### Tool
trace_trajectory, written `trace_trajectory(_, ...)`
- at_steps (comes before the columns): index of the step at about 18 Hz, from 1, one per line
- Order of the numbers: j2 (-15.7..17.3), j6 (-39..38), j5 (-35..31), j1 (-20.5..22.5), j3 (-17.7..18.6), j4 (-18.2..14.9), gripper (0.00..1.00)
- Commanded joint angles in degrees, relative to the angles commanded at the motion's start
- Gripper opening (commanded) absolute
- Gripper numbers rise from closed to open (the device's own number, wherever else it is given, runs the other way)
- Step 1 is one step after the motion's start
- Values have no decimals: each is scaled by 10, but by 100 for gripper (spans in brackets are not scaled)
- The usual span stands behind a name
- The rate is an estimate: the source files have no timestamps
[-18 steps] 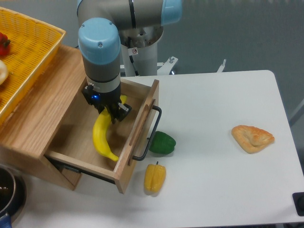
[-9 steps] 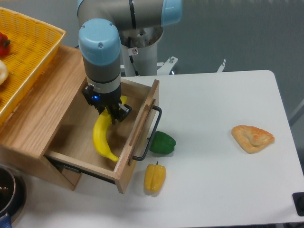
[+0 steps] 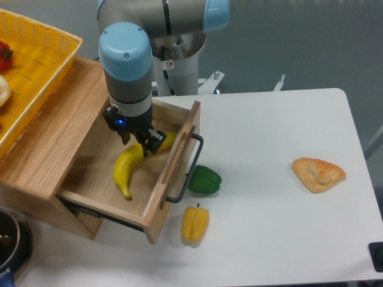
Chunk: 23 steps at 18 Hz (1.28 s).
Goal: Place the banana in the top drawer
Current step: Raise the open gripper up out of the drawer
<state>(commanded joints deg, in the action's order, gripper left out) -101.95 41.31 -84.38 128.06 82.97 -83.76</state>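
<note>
The top drawer (image 3: 175,160) of the light wooden cabinet stands pulled out, its black bar handle (image 3: 191,169) facing the table. Flat on the drawer floor lies the yellow banana (image 3: 127,168), running diagonally from the front left up toward the front panel. My gripper (image 3: 142,143) hangs just above the banana's upper half, inside the drawer, pointing down. Its fingers look open, and the banana rests free beneath them. The arm's wrist hides the part of the banana right under it.
A green pepper (image 3: 204,179) and a yellow bell pepper (image 3: 195,223) lie on the white table just in front of the drawer. A pastry (image 3: 318,173) sits at the right. A yellow wicker basket (image 3: 36,66) stands on the cabinet top. A dark pot (image 3: 9,242) is at the lower left.
The banana has dropped from hanging steeply under the gripper to lying flatter and more crosswise on the drawer floor. The gripper has stayed in place.
</note>
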Motion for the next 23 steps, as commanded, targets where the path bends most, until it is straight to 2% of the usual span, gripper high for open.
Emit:
trace_trajectory(4, 8, 0, 0, 2, -4, -4, 61)
trace_trajectory(6, 30, 0, 1, 9, -4, -4, 61)
trace_trajectory(9, 42, 2, 1, 17, -9, -4, 63)
trace_trajectory(17, 71, 9, 4, 63, -33, 1, 68)
trace_trajectory(20, 73, 25, 5, 87, -33, 20, 69)
trace_trajectory(23, 64, 32, 5, 107, -27, 53, 71)
